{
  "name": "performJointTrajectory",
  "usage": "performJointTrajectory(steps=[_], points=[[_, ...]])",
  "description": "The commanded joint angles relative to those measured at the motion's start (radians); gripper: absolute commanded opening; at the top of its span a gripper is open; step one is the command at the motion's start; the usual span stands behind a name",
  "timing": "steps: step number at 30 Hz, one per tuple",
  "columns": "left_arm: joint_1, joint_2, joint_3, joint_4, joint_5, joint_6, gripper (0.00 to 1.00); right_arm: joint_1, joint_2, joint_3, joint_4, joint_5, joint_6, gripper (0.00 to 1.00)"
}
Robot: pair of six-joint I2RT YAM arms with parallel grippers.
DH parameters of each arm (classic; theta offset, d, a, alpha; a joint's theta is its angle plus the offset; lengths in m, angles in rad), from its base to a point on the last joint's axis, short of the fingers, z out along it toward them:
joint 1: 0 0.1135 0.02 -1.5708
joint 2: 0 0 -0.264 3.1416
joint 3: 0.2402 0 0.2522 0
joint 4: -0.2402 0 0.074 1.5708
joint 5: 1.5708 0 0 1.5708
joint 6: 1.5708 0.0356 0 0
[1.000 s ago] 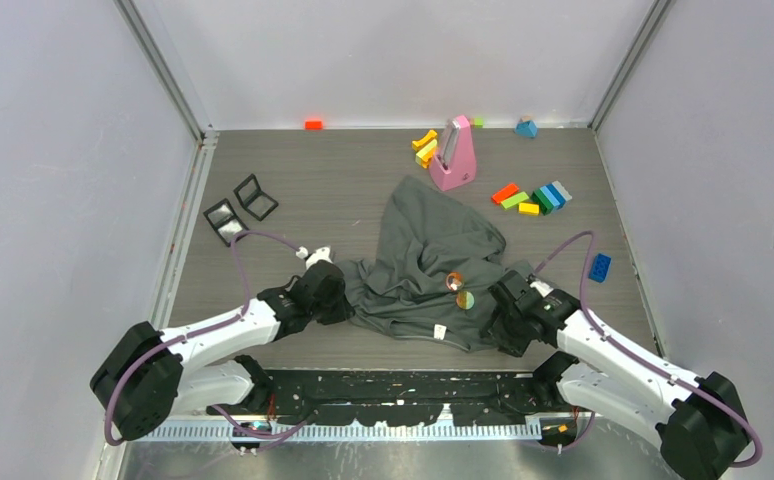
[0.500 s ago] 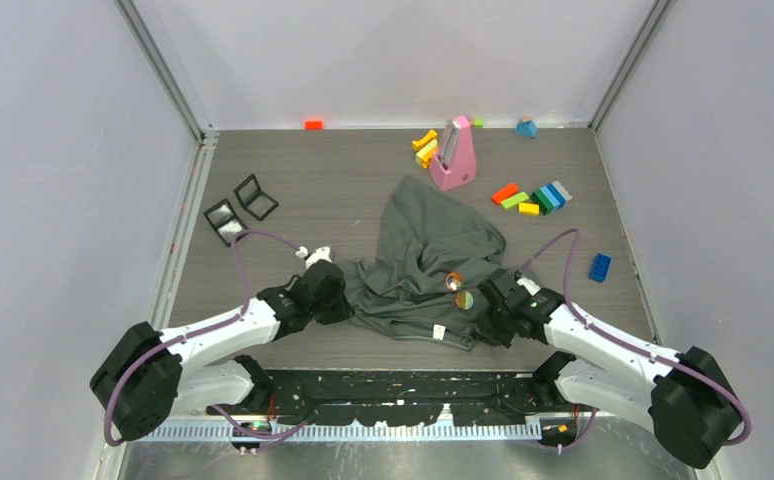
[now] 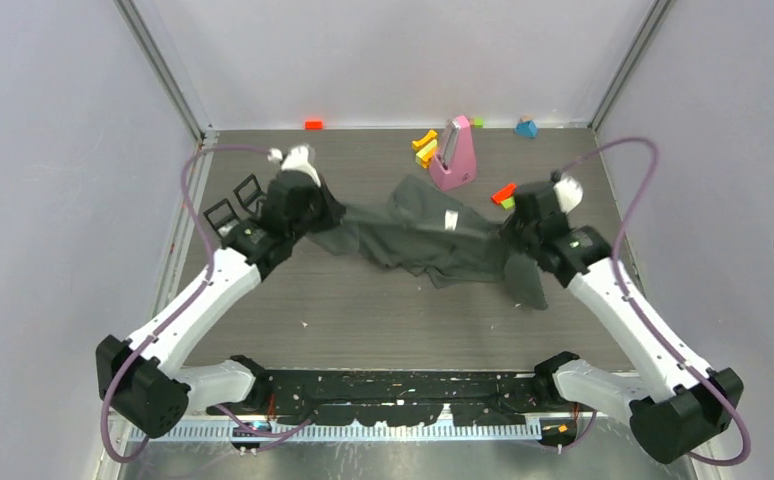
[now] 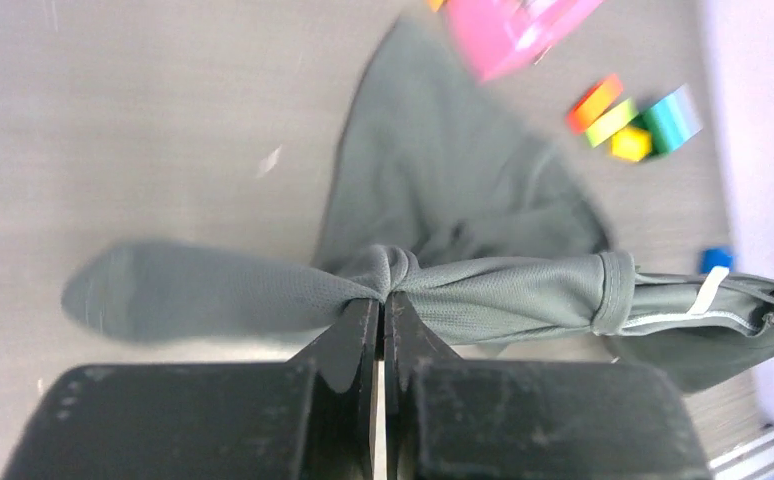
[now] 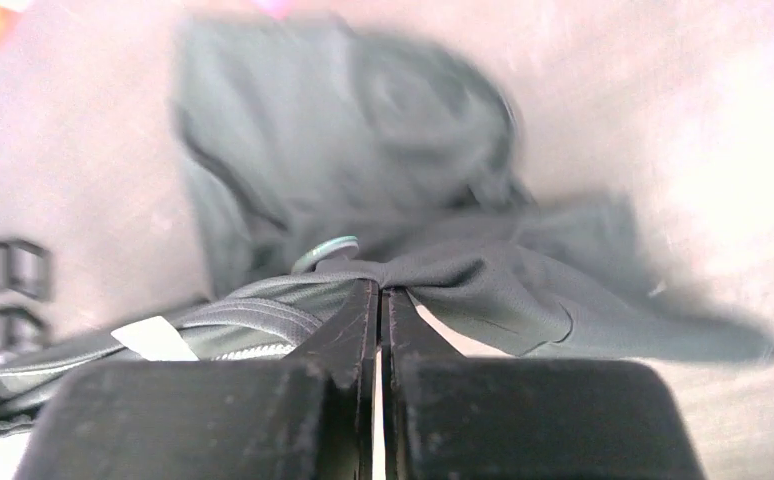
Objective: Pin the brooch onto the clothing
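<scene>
left claw (image 4: 381, 300) clamped on a bunched edge of the T-shirt (image 3: 433, 240), right claw (image 5: 380, 290) clamped on the opposite edge. T-shirt hangs stretched between them above the table (image 3: 363, 310).

The top camera looks down from behind the arm bases (image 3: 143, 392) at frame bottom; both wrist cameras peer close past their fingers (image 4: 351, 342), all three sharing the T-shirt (image 3: 433, 245).

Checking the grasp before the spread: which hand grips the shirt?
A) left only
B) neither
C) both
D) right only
C: the left hand and the right hand are each shut on a bunch of the shirt, which hangs between them.
</scene>
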Motion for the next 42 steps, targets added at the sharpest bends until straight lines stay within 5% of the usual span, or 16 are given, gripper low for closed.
performJointTrajectory(steps=[1,8,19,27,35,42], points=[[0.025,-0.024,0.296,-0.028,-0.02,0.229,0.0,-0.056,0.003,0.331,-0.037,0.11,-0.265,0.0],[0.025,-0.045,0.752,-0.207,0.108,0.382,0.0,-0.056,0.05,0.882,-0.114,-0.076,-0.526,0.0],[0.025,-0.017,1.196,-0.402,0.282,0.401,0.0,-0.056,0.105,1.312,-0.15,-0.457,-0.62,0.0],[0.025,-0.031,1.162,-0.403,0.238,0.409,0.0,-0.056,0.095,1.244,-0.083,-0.427,-0.61,0.0],[0.056,0.1,0.947,-0.328,-0.095,0.567,0.0,-0.056,0.16,0.955,0.085,-0.216,-0.571,0.0],[0.288,0.265,1.015,-0.248,0.057,0.492,0.0,-0.065,0.413,1.014,0.279,-0.316,-0.531,0.0]])
